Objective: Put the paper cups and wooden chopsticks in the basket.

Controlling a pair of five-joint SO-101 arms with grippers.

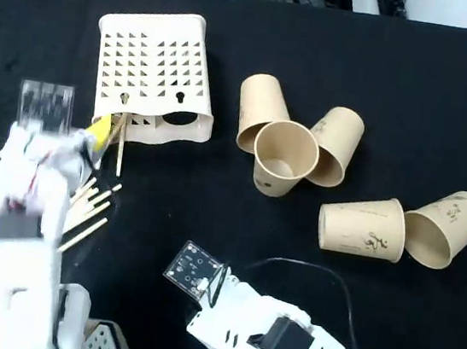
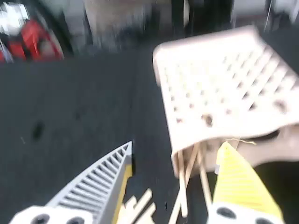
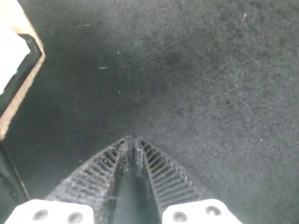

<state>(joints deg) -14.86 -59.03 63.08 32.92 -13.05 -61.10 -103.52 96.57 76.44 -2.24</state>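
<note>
A black cloth table point(image 1: 417, 87) holds the white basket point(image 1: 154, 61) far left, lying on its side, likely so sticks can slide in. Five paper cups point(image 1: 283, 155) lie to its right, and loose chopsticks point(image 1: 91, 207) fan out near left.

Close in, the left gripper point(image 2: 177, 149) is spread wide at the basket mouth, with sticks between its jaws.

The right gripper point(image 3: 133, 142) is closed on nothing over bare cloth.

Your left arm point(image 1: 22, 241) and right arm point(image 1: 240, 317) are white plastic with dark motor blocks, and a black cable point(image 1: 324, 271) trails from the right one. Your left gripper point(image 2: 177, 145) pairs a ribbed grey finger point(image 2: 100, 179) with a yellow finger point(image 2: 236, 182). Your right gripper point(image 3: 133, 140) has two ribbed dark fingers on white, screw-holed mounts.
</note>
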